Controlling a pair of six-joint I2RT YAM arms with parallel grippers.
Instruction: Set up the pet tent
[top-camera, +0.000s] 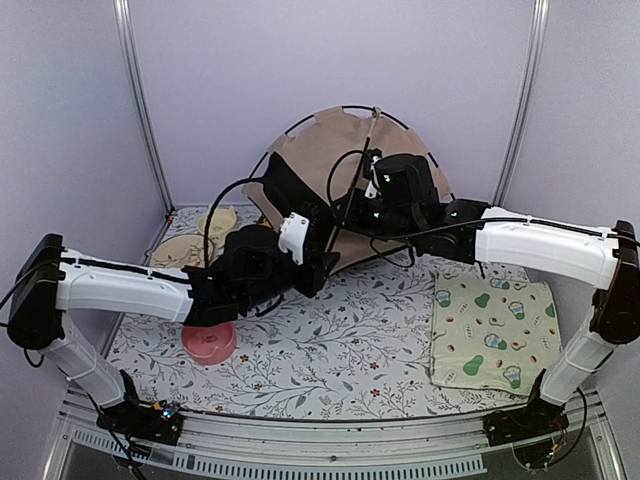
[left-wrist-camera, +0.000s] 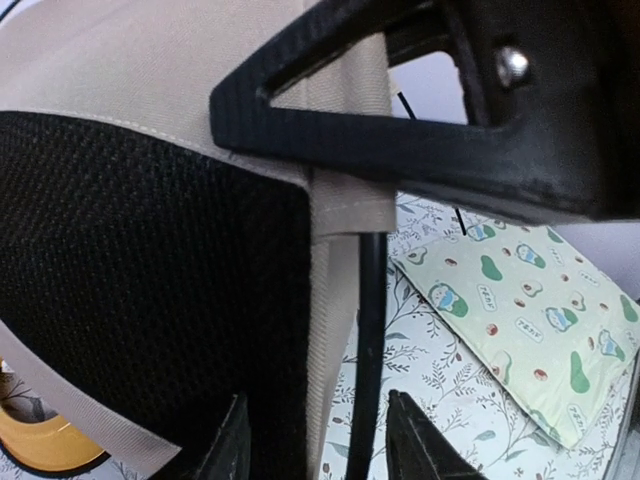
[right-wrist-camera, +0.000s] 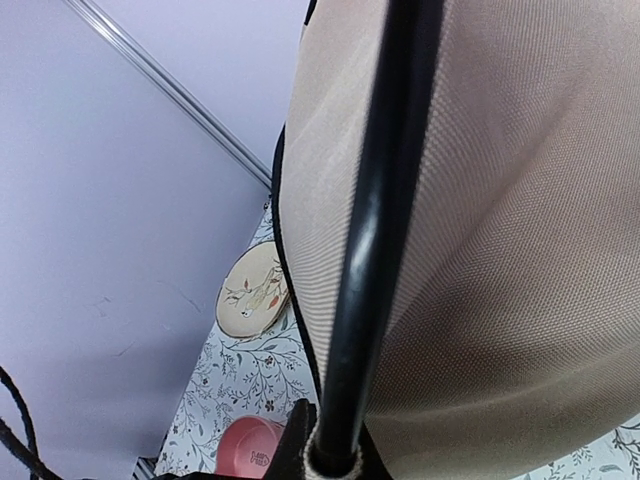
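- Pink bowl (top-camera: 210, 343) and two pale dishes (top-camera: 187, 250) lie at your far left, near the left arm and no part of this job.
- Your left gripper (left-wrist-camera: 325, 445) has its fingers (left-wrist-camera: 415, 450) either side of the tent's tan seam (left-wrist-camera: 322, 330) and a thin black pole or cord. They merely straddle it and do not pinch it yet.
- Centre back, the pet tent (top-camera: 335, 150) leans near the wall, partly raised. Poles arch over its crown, yet the fabric sags, so by my reckoning squaring the base and seating the pole ends are left to do.
- Your right gripper (right-wrist-camera: 328, 460) is clenched on a black pole (right-wrist-camera: 375, 230) running up the fabric.
- Both wrists hide the tent's lower front, but one pole end shows at the tent's right.
- Far right, the cream mat (top-camera: 492, 330) lies flat, apart from the tent.
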